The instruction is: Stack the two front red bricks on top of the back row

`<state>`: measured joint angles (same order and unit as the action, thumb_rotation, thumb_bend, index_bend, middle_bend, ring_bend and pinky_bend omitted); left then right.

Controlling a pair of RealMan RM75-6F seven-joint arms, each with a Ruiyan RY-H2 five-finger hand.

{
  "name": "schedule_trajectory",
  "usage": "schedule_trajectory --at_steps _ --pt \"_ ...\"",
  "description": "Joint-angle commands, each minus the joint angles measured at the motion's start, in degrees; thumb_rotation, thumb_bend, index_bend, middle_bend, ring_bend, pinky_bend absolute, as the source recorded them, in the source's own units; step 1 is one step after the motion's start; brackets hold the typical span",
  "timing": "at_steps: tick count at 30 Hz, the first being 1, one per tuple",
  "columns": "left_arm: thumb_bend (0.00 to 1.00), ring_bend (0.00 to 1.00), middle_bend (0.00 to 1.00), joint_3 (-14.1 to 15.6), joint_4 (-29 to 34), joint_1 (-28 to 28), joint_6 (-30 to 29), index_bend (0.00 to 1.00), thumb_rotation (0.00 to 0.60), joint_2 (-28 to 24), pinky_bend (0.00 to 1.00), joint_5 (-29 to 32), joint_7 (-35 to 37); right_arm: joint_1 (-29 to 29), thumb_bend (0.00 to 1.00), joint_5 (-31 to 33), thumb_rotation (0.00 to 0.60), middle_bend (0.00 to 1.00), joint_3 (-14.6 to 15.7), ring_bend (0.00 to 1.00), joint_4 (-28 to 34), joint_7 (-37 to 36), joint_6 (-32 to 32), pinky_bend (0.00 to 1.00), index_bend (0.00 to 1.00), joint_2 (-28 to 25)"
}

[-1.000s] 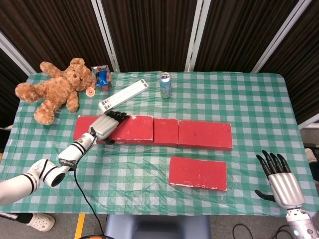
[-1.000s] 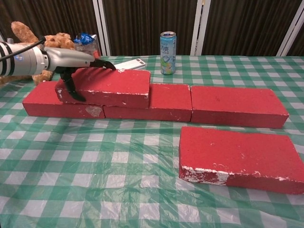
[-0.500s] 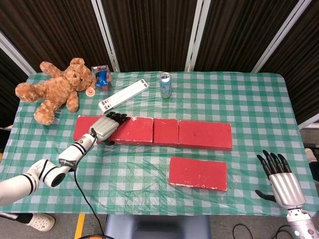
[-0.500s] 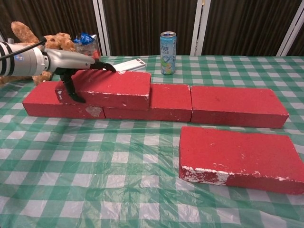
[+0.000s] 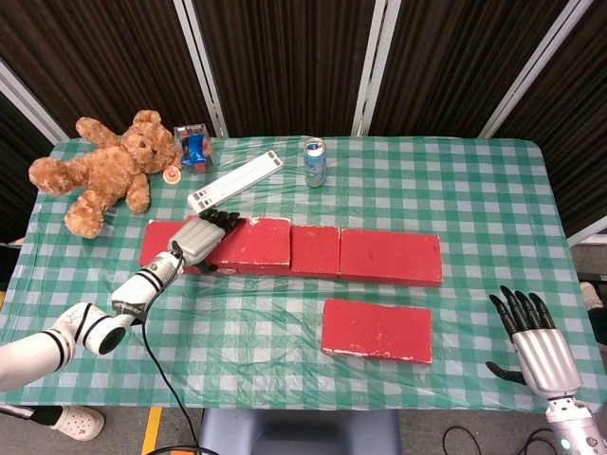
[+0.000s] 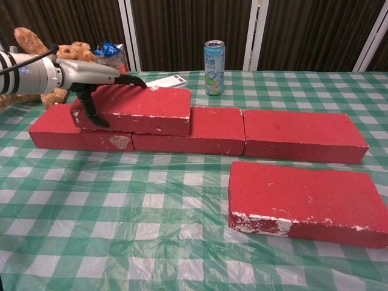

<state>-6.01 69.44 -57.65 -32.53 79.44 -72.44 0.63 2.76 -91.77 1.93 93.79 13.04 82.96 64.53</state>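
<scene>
I count five red bricks on the checked table (image 5: 474,180). Three lie end to end as the back row: the left brick (image 6: 54,132), mostly covered, the middle brick (image 6: 212,128) and the right brick (image 6: 300,134). A fourth, the top brick (image 6: 142,109), sits on that row, lying across the left brick and part of the middle one. My left hand (image 5: 201,239) is clamped on the top brick's left end: my fingers (image 6: 130,80) lie over its upper face and my thumb (image 6: 92,112) presses its front side.

The fifth, the front brick (image 5: 377,330), lies flat on the table, alone, in front of the right brick and apart from it, its near edge chipped white in the chest view.

My right hand (image 5: 536,341) is near the table's front right corner, well apart from every brick, with its fingers spread and nothing in it. Only the head view shows it.

Behind the row there is one can (image 5: 315,162), upright, behind the middle brick. One white strip (image 5: 235,179) lies slantwise just beyond the top brick. One teddy bear (image 5: 104,171) sprawls at the back left corner, and beside it sits one small toy (image 5: 193,147) in blue and red, with one small orange disc (image 5: 172,175) near it; I cannot tell what either is.
</scene>
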Motion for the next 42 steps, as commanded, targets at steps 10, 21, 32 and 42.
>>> schedule_trajectory --at_steps 10,21,32,42 --pt "0.22 0.00 0.00 -0.1 0.1 0.0 0.3 0.00 0.600 -0.1 0.02 -0.3 0.8 -0.1 0.06 -0.1 0.561 0.00 0.0 0.00 0.1 -0.1 0.4 0.00 0.00 -0.1" --pt "0.22 0.00 0.00 0.4 7.7 3.7 -9.8 0.00 0.600 -4.9 0.02 -6.2 0.8 -0.1 0.06 -2.1 0.561 0.00 0.6 0.00 -0.2 -1.2 0.8 0.00 0.00 -0.2" --pt "0.24 0.00 0.00 14.2 14.1 29.6 -42.4 0.00 0.600 -9.5 0.01 -18.7 -1.4 4.2 0.06 -6.3 0.554 0.00 2.9 0.00 2.2 -10.9 -5.4 0.00 0.00 1.8" --pt "0.24 0.00 0.00 15.9 1.7 40.3 -51.7 0.00 0.600 -2.1 0.00 -19.9 5.4 12.9 0.06 6.4 0.555 0.00 -1.9 0.00 10.8 -2.4 -22.1 0.00 0.00 6.7"
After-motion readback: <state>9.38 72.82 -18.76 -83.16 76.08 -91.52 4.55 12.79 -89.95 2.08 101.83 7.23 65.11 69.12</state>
